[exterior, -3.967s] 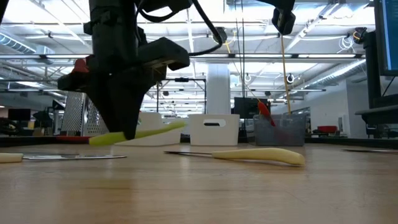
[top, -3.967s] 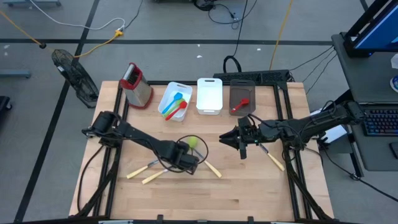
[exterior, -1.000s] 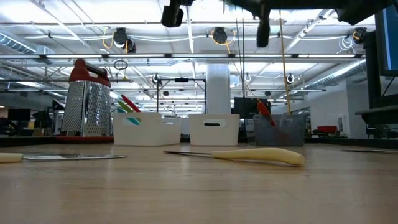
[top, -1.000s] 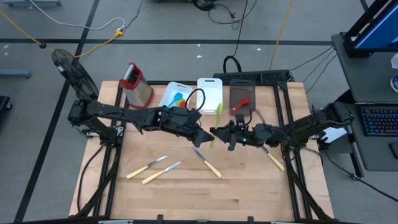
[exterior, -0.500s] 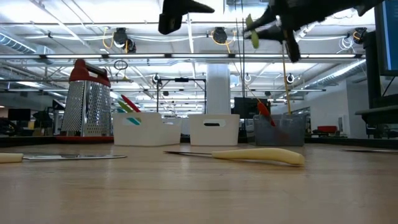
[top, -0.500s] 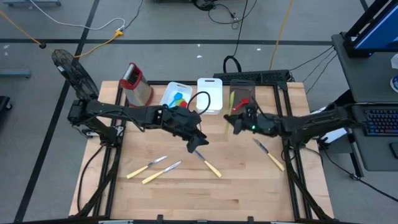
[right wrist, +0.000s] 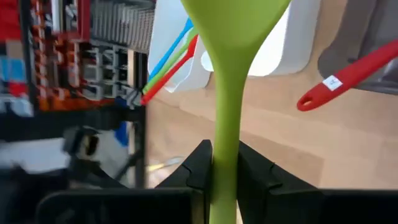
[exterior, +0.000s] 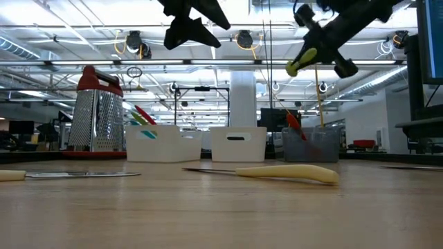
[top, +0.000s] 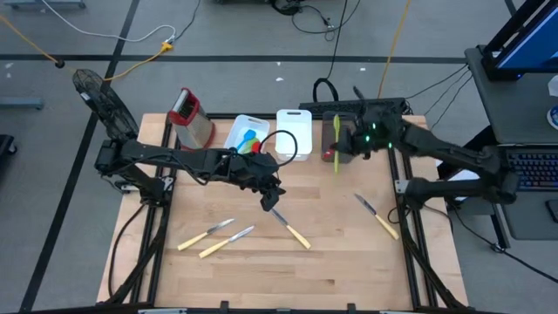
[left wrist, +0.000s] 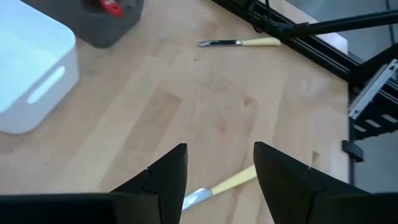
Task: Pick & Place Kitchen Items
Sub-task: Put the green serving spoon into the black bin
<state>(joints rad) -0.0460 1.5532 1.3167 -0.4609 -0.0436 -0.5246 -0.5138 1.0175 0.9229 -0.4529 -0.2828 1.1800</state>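
Observation:
My right gripper (top: 345, 144) is shut on a green plastic utensil (top: 336, 139), held high over the dark grey bin (top: 342, 131). That bin holds a red utensil (right wrist: 348, 78). My left gripper (left wrist: 217, 169) is open and empty above the middle of the table. It hovers over a yellow-handled knife (top: 289, 226). Two more knives (top: 216, 235) lie flat near the left side and one knife (top: 377, 215) lies near the right. The left white bin (top: 235, 144) holds blue, green and red utensils. My right gripper pinches the green utensil's slim handle (right wrist: 224, 143) between its two fingers (right wrist: 200, 167). The handle runs on ahead past the fingertips to the wide head (right wrist: 239, 12). The utensil is lifted clear and tilted, and one end (exterior: 297, 66) sticks out below the gripper.
A red-topped metal box grater (top: 192, 118) stands at the far left of the table. A second white bin (top: 294, 133) sits between the other two bins. The table's near half holds only the knives. Black cables and frame rails run along the table's sides.
My right gripper has carried the green utensil from the table's middle toward the far edge and the dark grey bin, turning as it went. The utensil now lies near to far over that bin. My left gripper has risen near the middle, opened, and turned.

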